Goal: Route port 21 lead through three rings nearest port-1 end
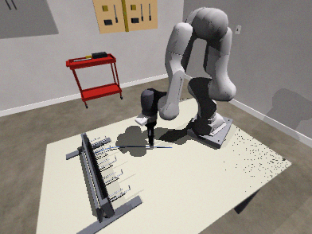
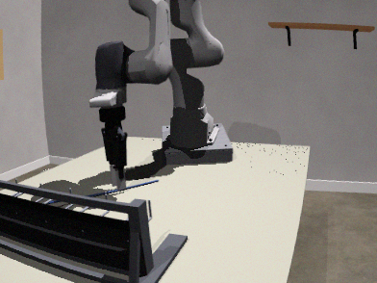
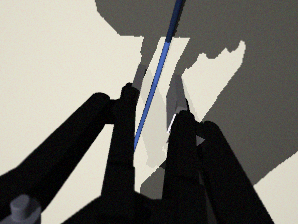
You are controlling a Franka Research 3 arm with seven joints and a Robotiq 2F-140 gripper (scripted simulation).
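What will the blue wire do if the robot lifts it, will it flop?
The lead is long and very thin, so it would probably sag and bend rather than stay stiff. It looks light. Its far end runs to the rack, so a hard pull might drag that. The pincer straddles it loosely, so it could slip.

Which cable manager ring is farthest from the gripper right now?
The lowest ring in the top view, at the rack's camera-side end; the other rings sit closer to where the blue lead runs to the gripper.
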